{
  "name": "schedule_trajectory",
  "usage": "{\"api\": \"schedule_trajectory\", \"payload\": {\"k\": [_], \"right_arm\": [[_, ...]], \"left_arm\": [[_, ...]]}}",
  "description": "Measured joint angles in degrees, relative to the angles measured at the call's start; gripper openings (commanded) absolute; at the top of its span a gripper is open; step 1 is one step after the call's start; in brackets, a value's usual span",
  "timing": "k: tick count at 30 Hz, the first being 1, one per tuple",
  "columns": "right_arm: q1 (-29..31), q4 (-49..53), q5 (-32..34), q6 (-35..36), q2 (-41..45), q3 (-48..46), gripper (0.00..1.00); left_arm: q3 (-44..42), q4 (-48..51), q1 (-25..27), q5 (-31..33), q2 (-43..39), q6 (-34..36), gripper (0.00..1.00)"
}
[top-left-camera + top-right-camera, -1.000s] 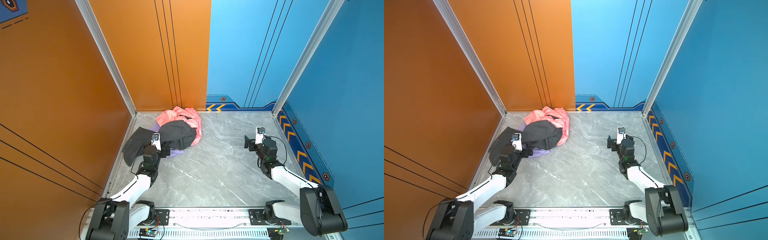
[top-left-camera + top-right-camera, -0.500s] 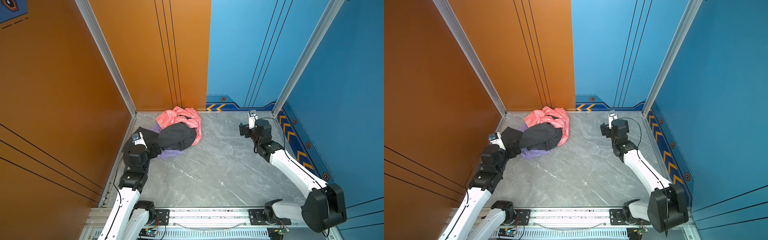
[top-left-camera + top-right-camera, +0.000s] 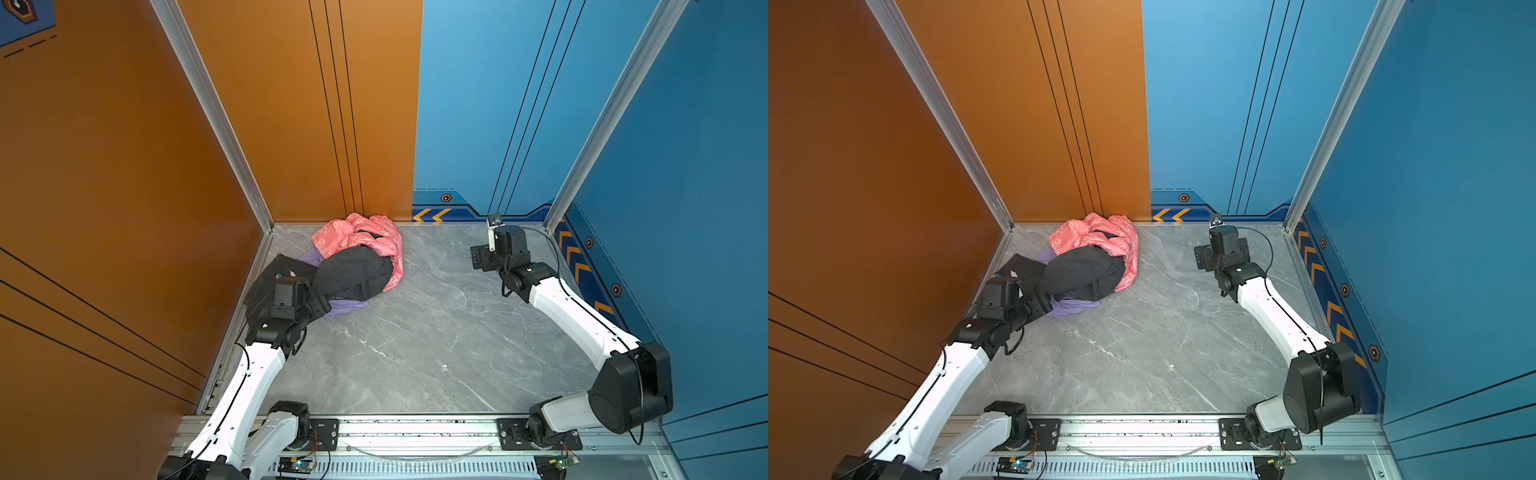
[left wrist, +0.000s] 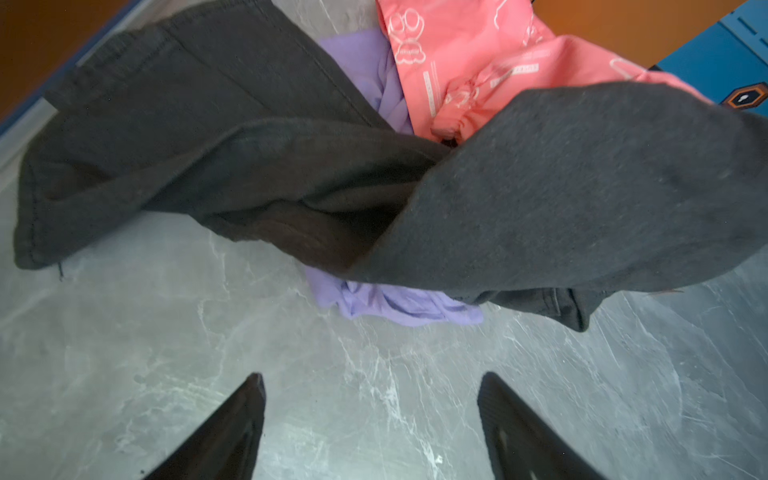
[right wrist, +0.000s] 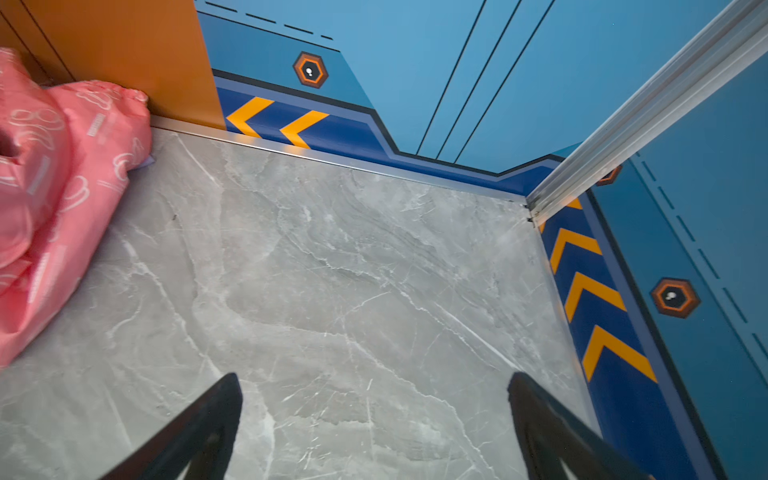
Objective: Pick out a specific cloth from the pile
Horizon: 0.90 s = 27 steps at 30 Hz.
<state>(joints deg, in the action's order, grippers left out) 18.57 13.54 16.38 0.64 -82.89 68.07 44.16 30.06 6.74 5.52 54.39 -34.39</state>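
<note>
The pile (image 3: 357, 257) (image 3: 1092, 262) lies at the back left of the table. A dark grey garment (image 4: 561, 199) sits on top of it, with a salmon-pink printed cloth (image 4: 469, 54) behind. The cloth, plain lavender, peeks out from under the grey garment at the near edge (image 3: 348, 307) (image 3: 1076, 308) (image 4: 395, 303). My left gripper (image 3: 322, 306) (image 3: 1043, 306) (image 4: 370, 377) is well above the table near this lavender edge, open, with only bare table between its fingers. My right gripper (image 3: 478, 257) (image 3: 1202, 257) (image 5: 374, 377) hangs open over bare table at the back right.
An orange wall (image 3: 124, 187) runs close along the pile's left and back. Blue walls (image 3: 685, 208) close off the back right and right. A metal rail (image 3: 415, 432) with both arm bases lines the front edge. Grey marble tabletop (image 3: 415, 340) spreads between the arms.
My left arm has swung left and is still moving, well above the table near the lavender edge, its jaws a little narrower. My right gripper has moved towards the back wall. The pile has hardly shifted.
</note>
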Motion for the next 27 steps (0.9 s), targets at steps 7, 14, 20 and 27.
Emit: {"api": "schedule_trajectory", "payload": {"k": [7, 14, 20, 27], "right_arm": [[5.81, -0.02, -3.63, -5.53, -2.32, 2.10, 1.00], [11.65, 0.04, -5.81, -7.13, -7.32, 4.39, 1.00], [13.27, 0.15, -6.58, -7.61, -9.70, 6.91, 1.00], [13.38, 0.44, -7.45, -7.78, -11.04, 9.55, 1.00]], "left_arm": [[0.00, 1.57, 0.61, -3.06, 3.72, -5.07, 0.71], [0.00, 1.99, -0.28, -6.08, 9.40, -7.21, 0.66], [-0.52, 1.25, -3.93, -8.83, 12.04, -9.05, 0.65], [-4.63, -5.40, -7.06, -11.32, 14.14, -13.38, 0.64]]}}
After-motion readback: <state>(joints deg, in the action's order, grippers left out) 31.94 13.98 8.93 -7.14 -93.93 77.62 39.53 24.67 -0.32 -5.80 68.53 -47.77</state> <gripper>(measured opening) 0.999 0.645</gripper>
